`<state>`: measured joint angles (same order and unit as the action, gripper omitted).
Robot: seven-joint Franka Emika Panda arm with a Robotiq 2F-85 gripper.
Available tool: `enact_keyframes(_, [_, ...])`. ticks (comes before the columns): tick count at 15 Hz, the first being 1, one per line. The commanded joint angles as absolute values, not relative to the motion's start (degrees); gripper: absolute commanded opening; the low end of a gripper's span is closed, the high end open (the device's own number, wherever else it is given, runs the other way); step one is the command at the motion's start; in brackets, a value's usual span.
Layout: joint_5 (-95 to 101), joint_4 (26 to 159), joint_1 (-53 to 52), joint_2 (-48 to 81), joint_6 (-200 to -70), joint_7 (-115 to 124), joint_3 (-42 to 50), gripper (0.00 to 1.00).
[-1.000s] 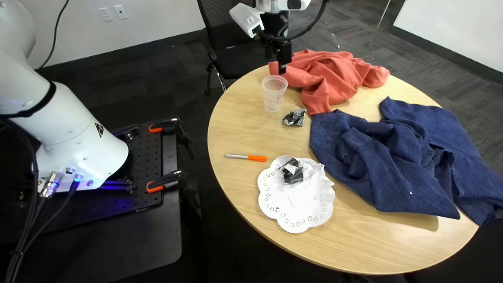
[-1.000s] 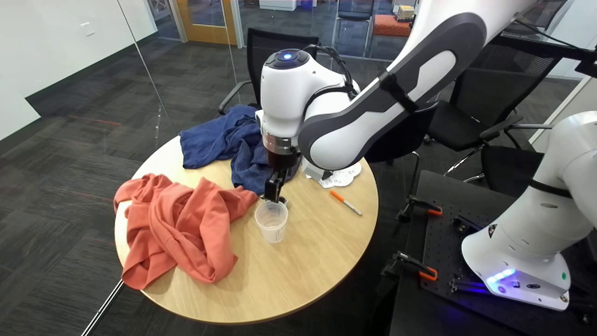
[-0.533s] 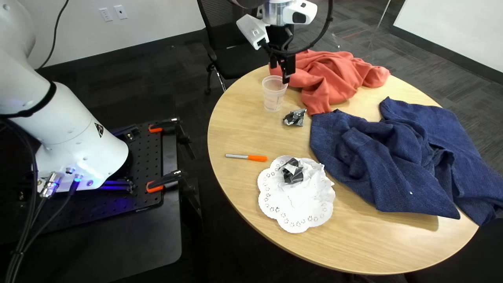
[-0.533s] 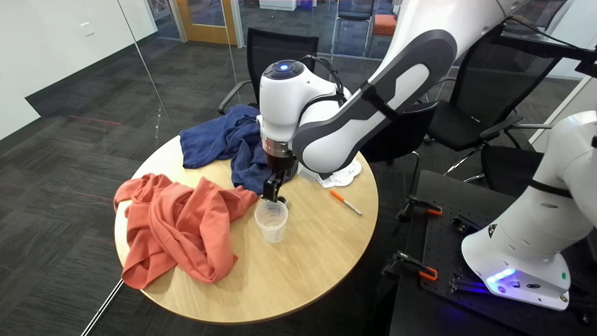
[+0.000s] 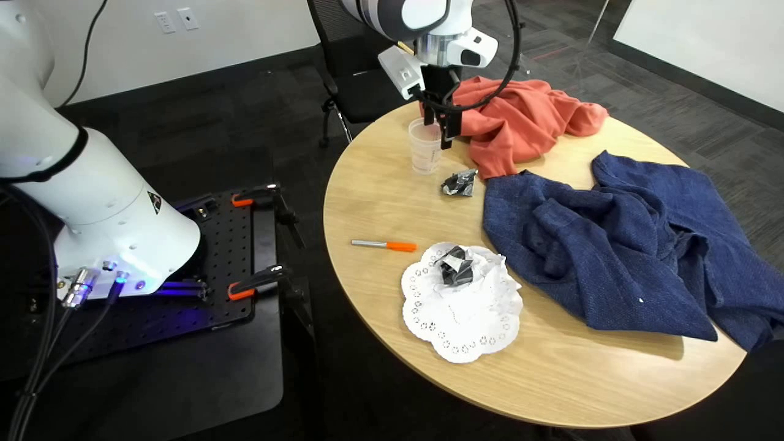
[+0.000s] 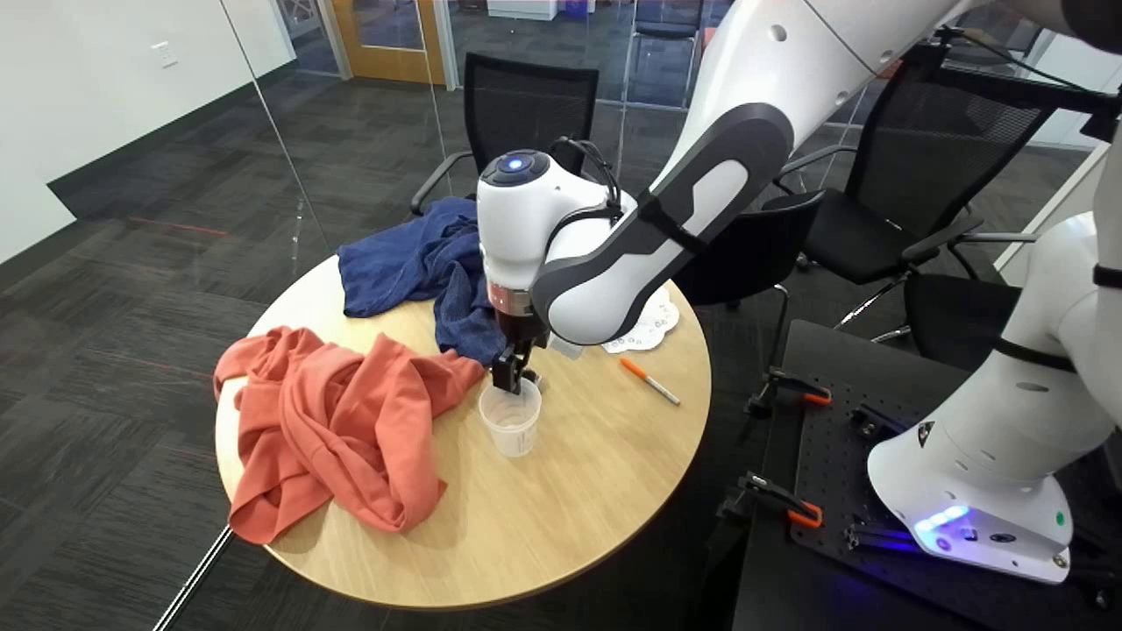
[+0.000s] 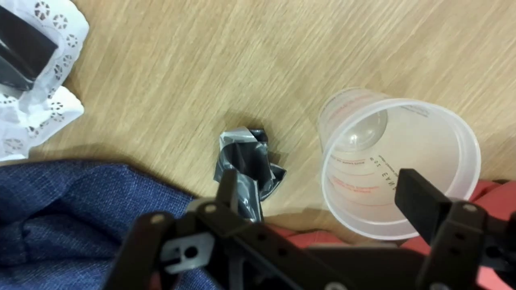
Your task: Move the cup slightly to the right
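- Whitish, see-through plastic: in an exterior view the cup (image 5: 422, 160) stands upright on the table (image 5: 367, 202) near a crumpled wrapper (image 5: 458, 183), the gripper (image 5: 438, 131) at its rim.
- In an exterior view the cup stands near the coral cloth (image 6: 351, 421); a fingertip (image 6: 506, 372) overlaps the far rim, contact unclear.
- In the wrist view the fingers (image 7: 421, 201) are spread wide, pinching nothing: one across the cup's mouth, one overlapping the wrapper.
- The step in hand looks like lining up the grasp; next probably calls for lowering with the cup's wall between the fingers, a gentle squeeze, then a short move right.
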<state>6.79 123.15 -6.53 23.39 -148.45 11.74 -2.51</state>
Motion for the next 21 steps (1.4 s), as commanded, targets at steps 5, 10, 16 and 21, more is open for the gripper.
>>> enact_keyframes(5, [5.9,119.7,-8.4,28.4,-148.6,13.2,-1.1,1.00])
enact_keyframes(10, [5.7,118.3,-8.8,30.3,-148.5,12.9,-0.9,0.56])
enact_keyframes(16, [4.9,117.6,-8.8,31.1,-148.5,12.5,-1.2,0.12])
enact_keyframes(21, [2.9,118.0,-8.5,29.3,-146.2,12.7,-1.7,0.01])
